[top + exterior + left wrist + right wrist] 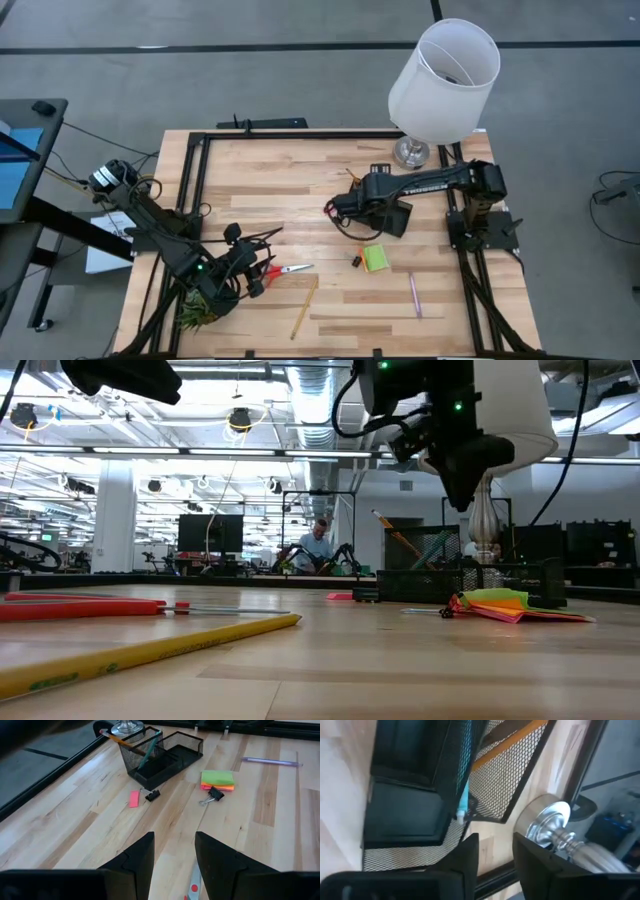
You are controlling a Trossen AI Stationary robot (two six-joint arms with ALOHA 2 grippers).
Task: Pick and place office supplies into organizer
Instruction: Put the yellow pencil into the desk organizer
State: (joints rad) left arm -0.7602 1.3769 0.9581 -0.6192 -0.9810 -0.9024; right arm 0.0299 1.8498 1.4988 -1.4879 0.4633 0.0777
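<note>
Yellow pencil (150,650) is lying toward the table's (330,310) front edge, waiting; right gripper (492,851), parted and empty, is hovering over the organizer (160,757) near the lamp (440,85).

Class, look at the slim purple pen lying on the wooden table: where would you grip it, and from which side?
Grip the slim purple pen mid-shaft, coming straight down from above and closing across its narrow width: it lies flat, with nothing touching it.
</note>
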